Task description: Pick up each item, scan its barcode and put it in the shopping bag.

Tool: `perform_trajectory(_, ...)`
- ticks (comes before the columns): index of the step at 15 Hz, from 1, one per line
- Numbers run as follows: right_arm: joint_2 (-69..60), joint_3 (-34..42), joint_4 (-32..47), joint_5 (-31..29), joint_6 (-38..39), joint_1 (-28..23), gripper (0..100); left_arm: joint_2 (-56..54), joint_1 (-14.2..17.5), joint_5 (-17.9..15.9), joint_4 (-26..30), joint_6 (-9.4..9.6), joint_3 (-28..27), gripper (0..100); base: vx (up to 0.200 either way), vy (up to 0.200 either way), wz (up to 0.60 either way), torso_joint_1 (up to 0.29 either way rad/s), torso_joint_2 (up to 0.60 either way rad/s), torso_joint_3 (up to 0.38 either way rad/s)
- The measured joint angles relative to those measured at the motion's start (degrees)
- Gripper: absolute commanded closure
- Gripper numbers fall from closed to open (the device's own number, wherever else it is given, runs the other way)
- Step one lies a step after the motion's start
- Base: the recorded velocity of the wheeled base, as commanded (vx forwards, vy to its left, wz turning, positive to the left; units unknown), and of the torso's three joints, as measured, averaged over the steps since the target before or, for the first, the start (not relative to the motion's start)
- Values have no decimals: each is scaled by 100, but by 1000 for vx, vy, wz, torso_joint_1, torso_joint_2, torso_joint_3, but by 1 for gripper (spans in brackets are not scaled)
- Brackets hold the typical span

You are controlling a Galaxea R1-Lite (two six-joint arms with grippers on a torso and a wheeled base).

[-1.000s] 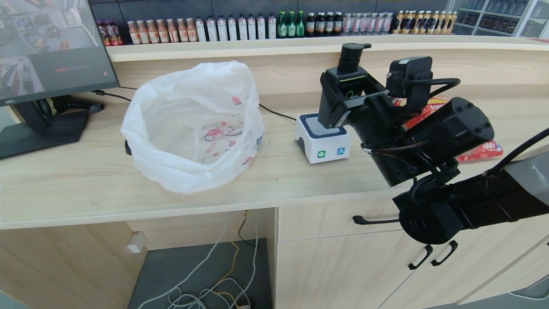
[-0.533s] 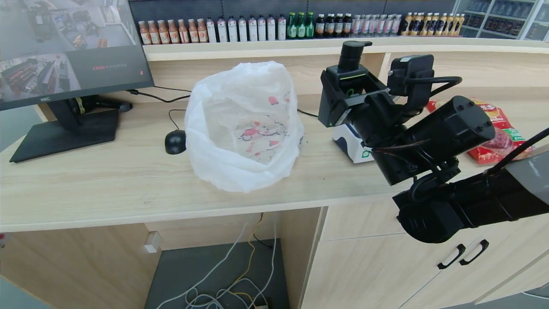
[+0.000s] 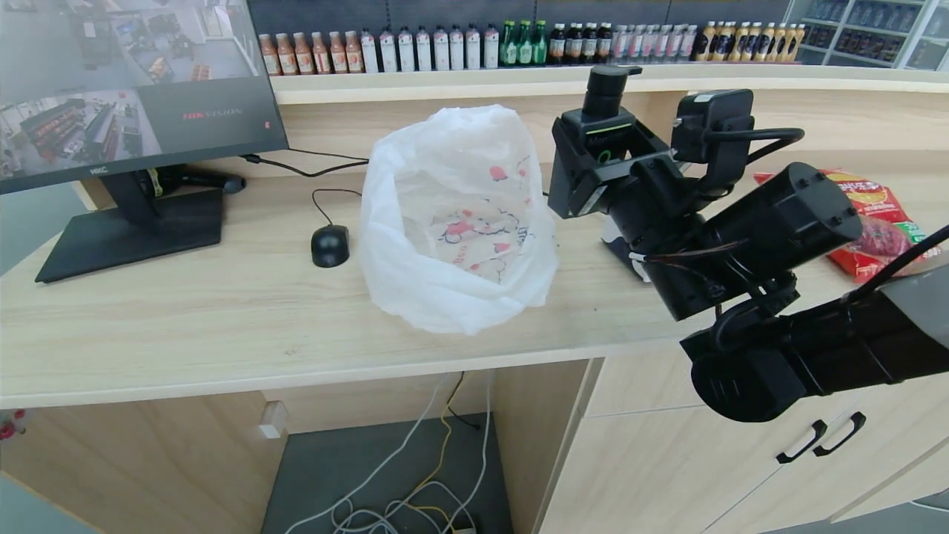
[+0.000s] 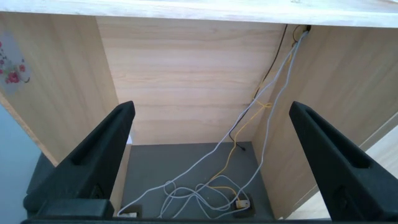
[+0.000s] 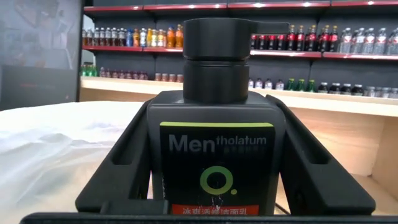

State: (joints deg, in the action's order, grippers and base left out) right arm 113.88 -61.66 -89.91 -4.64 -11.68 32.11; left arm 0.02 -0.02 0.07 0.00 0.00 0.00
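Note:
My right gripper [image 3: 593,167] is shut on a black pump bottle [image 3: 606,111], held upright above the counter just right of the white shopping bag [image 3: 456,222]. The bag stands open on the wooden counter [image 3: 185,319]. In the right wrist view the bottle [image 5: 214,143] sits between the fingers [image 5: 124,168], its label facing the camera. The white and blue scanner [image 3: 617,248] is mostly hidden behind my right arm. Red snack packets [image 3: 867,222] lie at the counter's right end. My left gripper [image 4: 211,162] is open below the counter, facing the cable recess.
A monitor [image 3: 126,81] on a black stand sits at the counter's left, with a black mouse [image 3: 330,245] between it and the bag. A raised shelf [image 3: 445,81] runs along the back, with bottles behind it. Loose cables [image 4: 211,186] lie under the counter.
The head view has swung left, so the counter things sit further right in the picture. Relative to the counter, my right gripper with the bottle has moved from over the scanner towards the bag.

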Motion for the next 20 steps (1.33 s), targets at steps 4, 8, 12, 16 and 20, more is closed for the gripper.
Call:
perform_trajectory(4, -85, 12, -1, 7, 0, 39, 100, 0, -5, -2, 0, 0, 0, 0, 0, 0, 0, 0, 0, 0)
perform_trajectory(8, -217, -7, 366, 5, 2, 90, 100, 0, 2, -2, 0, 0, 0, 0, 0, 0, 0, 0, 0, 0)
perform_trajectory(12, -432, -430, 1425, 5, 0, 208, 100, 0, 2, 0, 0, 0, 0, 0, 0, 0, 0, 0, 0, 0)
perform_trajectory(16, -388, -1521, 2610, 11, 0, 250, 100, 0, -2, -2, 0, 0, 0, 0, 0, 0, 0, 0, 0, 0)
perform_trajectory(20, 48, -2743, 3295, 9, -9, 308, 100, 0, -5, -2, 0, 0, 0, 0, 0, 0, 0, 0, 0, 0)
